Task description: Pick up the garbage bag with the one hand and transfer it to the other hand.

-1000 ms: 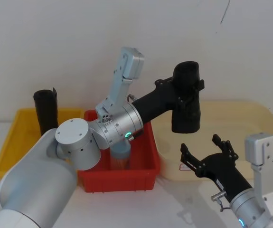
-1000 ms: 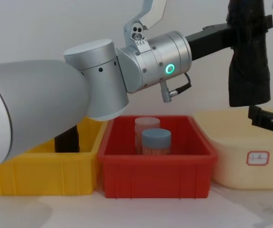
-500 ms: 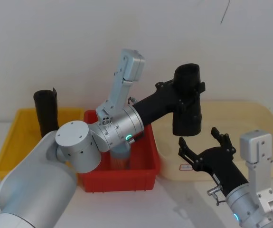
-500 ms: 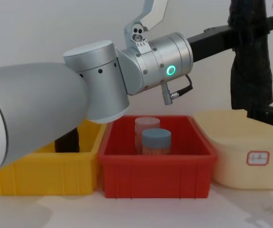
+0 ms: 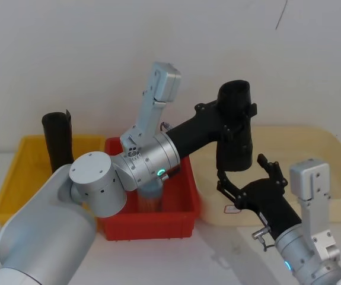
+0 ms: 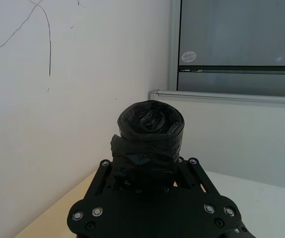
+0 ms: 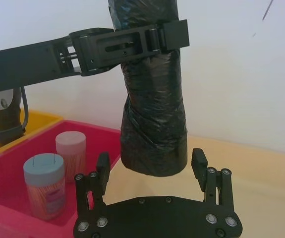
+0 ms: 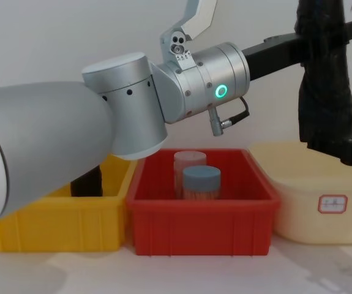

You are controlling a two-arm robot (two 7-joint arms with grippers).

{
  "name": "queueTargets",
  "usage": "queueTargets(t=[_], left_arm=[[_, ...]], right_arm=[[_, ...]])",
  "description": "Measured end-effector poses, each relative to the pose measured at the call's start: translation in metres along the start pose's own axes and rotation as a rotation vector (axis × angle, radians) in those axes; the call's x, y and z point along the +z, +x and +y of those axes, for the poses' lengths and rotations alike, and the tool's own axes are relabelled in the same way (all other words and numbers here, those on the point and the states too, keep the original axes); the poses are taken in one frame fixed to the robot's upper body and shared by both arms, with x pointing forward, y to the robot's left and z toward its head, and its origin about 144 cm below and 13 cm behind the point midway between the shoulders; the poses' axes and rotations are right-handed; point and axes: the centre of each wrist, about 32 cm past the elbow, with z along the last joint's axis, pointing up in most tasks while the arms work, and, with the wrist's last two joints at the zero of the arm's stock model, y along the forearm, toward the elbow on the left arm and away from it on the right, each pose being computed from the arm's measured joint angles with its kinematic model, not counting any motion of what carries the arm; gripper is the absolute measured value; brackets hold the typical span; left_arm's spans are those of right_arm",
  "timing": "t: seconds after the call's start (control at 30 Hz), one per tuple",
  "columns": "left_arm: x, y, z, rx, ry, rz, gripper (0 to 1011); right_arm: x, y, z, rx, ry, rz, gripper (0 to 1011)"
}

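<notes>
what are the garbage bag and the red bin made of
Garbage bag, clamped in the left gripper near the open right gripper: seemingly thin black plastic film, matte, by its wrinkled wound layers. Red bin: probably rigid moulded plastic, smooth, slightly glossy.

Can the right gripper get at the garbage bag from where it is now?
Probably yes. The right gripper is open at the foot of the garbage bag, and its fingers seem to flank the lower end. The left gripper clamps the bag higher up, leaving that part free.
</notes>
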Motion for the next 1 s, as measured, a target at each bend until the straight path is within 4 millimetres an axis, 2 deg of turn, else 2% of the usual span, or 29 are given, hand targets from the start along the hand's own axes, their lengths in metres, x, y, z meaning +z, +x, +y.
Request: queueTargets(t=[1.0], left_arm=[[0.0,-0.001,0.0,-0.001,0.0,0.002,376]], right_arm=[[-0.004,-0.003,0.031,-0.023,0.044,-0.03,999]])
